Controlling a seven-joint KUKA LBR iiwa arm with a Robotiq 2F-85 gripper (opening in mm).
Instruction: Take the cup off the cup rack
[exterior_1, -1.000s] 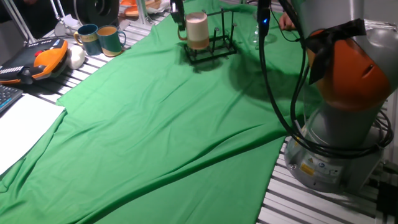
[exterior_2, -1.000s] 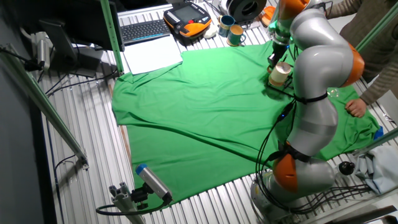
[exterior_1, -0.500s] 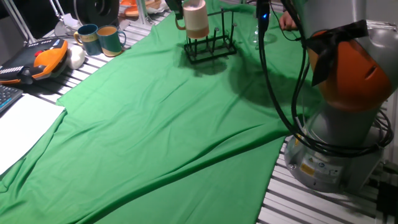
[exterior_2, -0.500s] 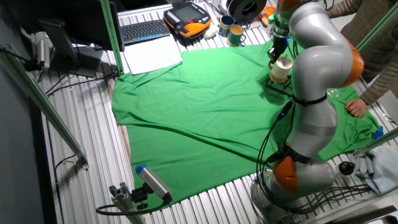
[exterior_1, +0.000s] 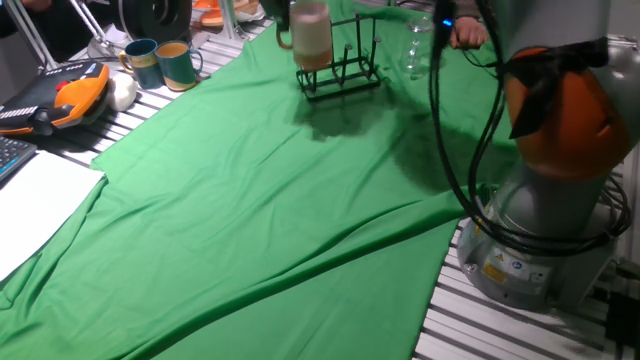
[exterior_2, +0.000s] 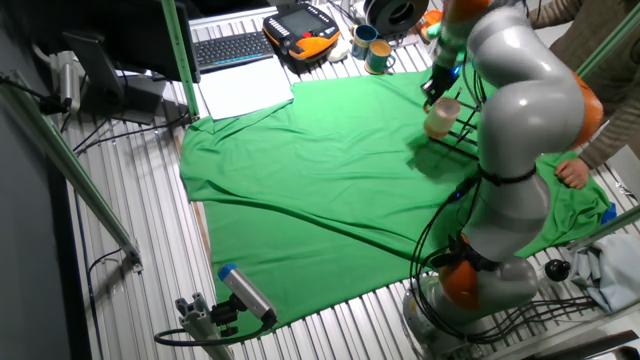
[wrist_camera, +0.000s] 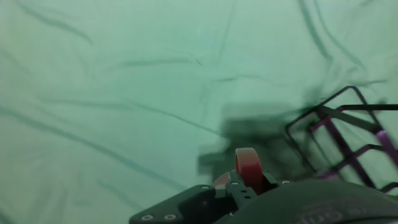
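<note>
The cream cup (exterior_1: 311, 31) with its orange-brown handle hangs in the air, up and to the left of the black wire cup rack (exterior_1: 342, 74), clear of the prongs. My gripper (exterior_1: 287, 22) is shut on the cup's handle at the top edge of this view. In the other fixed view the cup (exterior_2: 441, 117) hangs under the gripper (exterior_2: 437, 92), left of the rack (exterior_2: 470, 137). In the hand view the handle (wrist_camera: 249, 168) stands just ahead of the cup's body (wrist_camera: 311, 202). The rack (wrist_camera: 348, 134) lies to the right on the green cloth, with nothing on it.
Green cloth (exterior_1: 260, 200) covers the table. Two teal-and-tan mugs (exterior_1: 160, 62) and an orange pendant (exterior_1: 62, 95) are at the far left. A clear glass (exterior_1: 418, 48) and a person's hand (exterior_1: 468, 35) are to the right of the rack. The arm's base (exterior_1: 545, 200) is at the right.
The cup has been raised off the rack's prongs and carried up and left, away from the rack. The rack has stayed in place.
</note>
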